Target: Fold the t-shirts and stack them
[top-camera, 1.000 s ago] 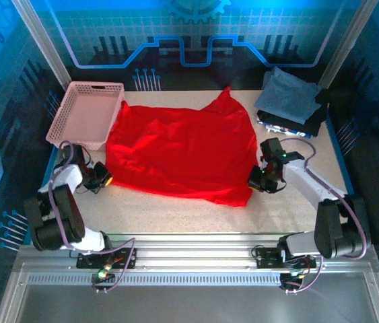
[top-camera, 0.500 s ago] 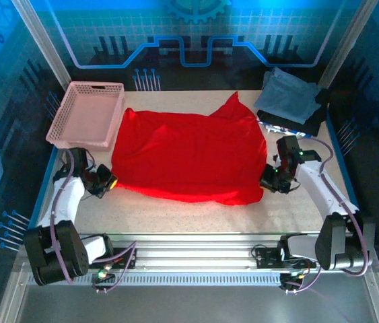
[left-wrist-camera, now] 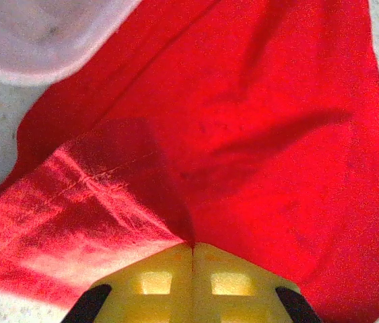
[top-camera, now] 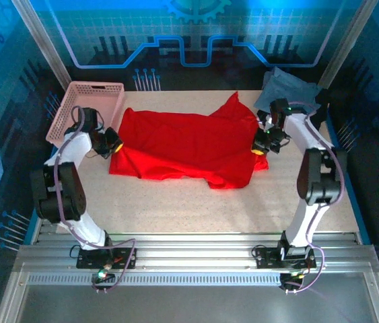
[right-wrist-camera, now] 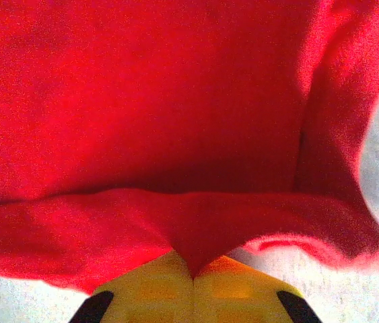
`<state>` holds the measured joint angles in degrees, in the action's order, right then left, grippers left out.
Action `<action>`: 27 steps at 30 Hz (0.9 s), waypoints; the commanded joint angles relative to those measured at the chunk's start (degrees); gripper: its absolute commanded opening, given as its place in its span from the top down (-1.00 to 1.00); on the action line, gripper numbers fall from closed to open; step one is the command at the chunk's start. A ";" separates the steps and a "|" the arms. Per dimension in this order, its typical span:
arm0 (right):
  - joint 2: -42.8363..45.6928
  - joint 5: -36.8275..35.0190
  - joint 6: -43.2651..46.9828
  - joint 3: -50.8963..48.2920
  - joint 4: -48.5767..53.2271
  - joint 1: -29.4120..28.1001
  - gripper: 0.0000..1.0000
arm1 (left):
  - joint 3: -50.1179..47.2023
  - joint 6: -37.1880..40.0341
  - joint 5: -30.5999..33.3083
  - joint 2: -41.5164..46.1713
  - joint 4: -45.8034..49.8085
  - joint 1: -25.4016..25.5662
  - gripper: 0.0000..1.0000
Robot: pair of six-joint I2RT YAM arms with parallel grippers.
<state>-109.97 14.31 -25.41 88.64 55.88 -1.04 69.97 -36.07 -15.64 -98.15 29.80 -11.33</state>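
Note:
A bright red t-shirt lies across the middle of the table, its near half doubled back toward the far side. My left gripper is shut on the shirt's left edge beside the pink basket; in the left wrist view the yellow jaws pinch the red cloth. My right gripper is shut on the shirt's right edge, and in the right wrist view the red cloth runs into the closed yellow gripper. Folded grey-blue and dark shirts sit stacked at the far right.
A pink mesh basket stands at the far left, close to my left gripper. The shirt stack sits just behind my right arm. Bare tabletop stretches between the red shirt and the near edge.
Both grippers have moved away from the near edge toward the far side, carrying the shirt's near hem with them. The red shirt now covers less depth of the table.

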 commanded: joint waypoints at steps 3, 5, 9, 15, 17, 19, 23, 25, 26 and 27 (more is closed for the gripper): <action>-10.19 3.47 1.98 13.20 4.01 1.61 0.94 | 7.04 1.10 1.75 -5.56 -0.31 0.52 1.00; -13.16 4.53 1.77 18.22 5.03 1.81 0.93 | 9.01 0.88 1.84 -6.81 -0.10 0.76 1.00; -17.25 7.47 2.18 25.79 7.50 2.09 0.90 | 10.94 -0.31 0.48 -7.41 -0.60 1.09 1.00; -17.26 15.04 -0.03 23.14 -1.64 3.94 0.23 | 13.09 -1.34 0.94 -9.66 -0.88 1.31 0.67; -16.44 17.47 -2.32 21.07 -5.44 4.70 -0.06 | 13.41 -2.80 -0.02 -10.57 -1.85 1.36 0.45; -14.14 18.42 -2.20 19.59 -5.88 4.82 -0.19 | 12.88 -4.42 -1.40 -9.66 -2.99 1.44 0.03; -4.22 15.84 2.13 11.13 -1.99 3.48 -0.25 | 9.14 -5.29 -2.42 -2.95 -3.52 2.00 -0.33; 0.94 14.28 3.29 4.65 -0.74 2.48 -0.24 | 5.72 -5.24 -2.86 0.38 -3.52 2.02 -0.34; 3.42 13.91 3.40 0.20 -1.78 1.98 -0.23 | 3.70 -4.88 -3.10 1.87 -3.52 2.08 -0.35; 5.37 13.65 3.15 -3.71 -3.37 1.39 -0.22 | 2.10 -4.35 -2.85 2.86 -3.61 2.06 -0.35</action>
<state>-111.33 28.42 -24.25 91.64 51.75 2.13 75.61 -40.53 -16.73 -100.22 26.24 -9.72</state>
